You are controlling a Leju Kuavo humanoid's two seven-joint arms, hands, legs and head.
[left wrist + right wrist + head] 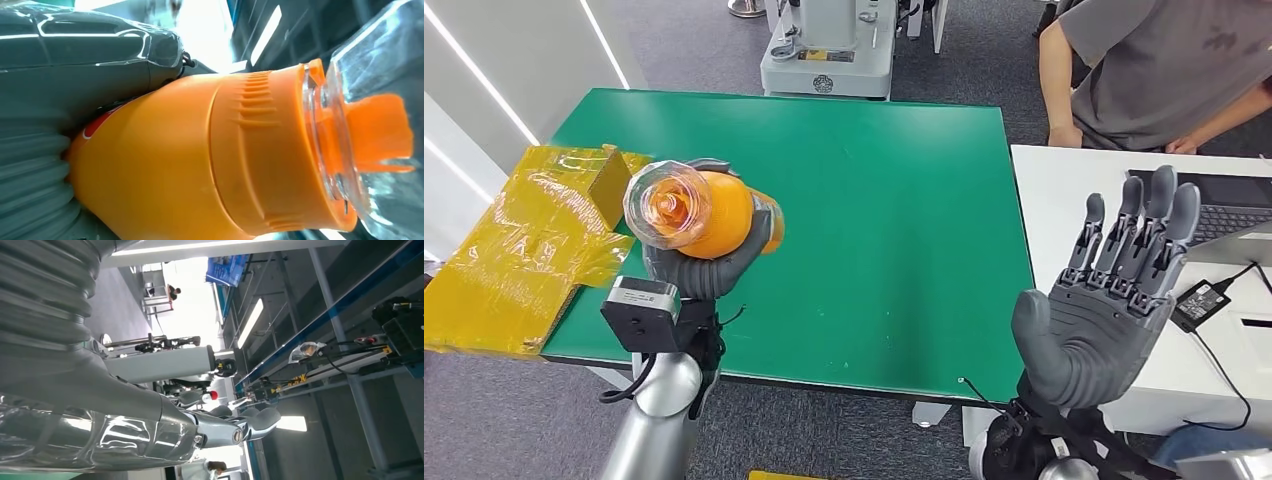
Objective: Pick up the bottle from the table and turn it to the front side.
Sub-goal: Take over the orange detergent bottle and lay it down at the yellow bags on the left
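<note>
Left hand (694, 265) is raised above the near left edge of the green table (894, 230), fingers wrapped around the body of the orange bottle (714, 215). The bottle is clear of the table, lying tilted, its clear cap (664, 205) pointing towards the camera. In the left wrist view the bottle (200, 160) lies against the thumb (90, 55), the clear cap (380, 125) at the outer end. Right hand (1109, 300) is held up beyond the table's right edge, fingers straight and apart, holding nothing. Yellow-taped cardboard box (534, 240) sits at the table's left edge. Farther back, a person (1164, 70) sits at a white desk (1064, 200) with a laptop (1224, 200).
</note>
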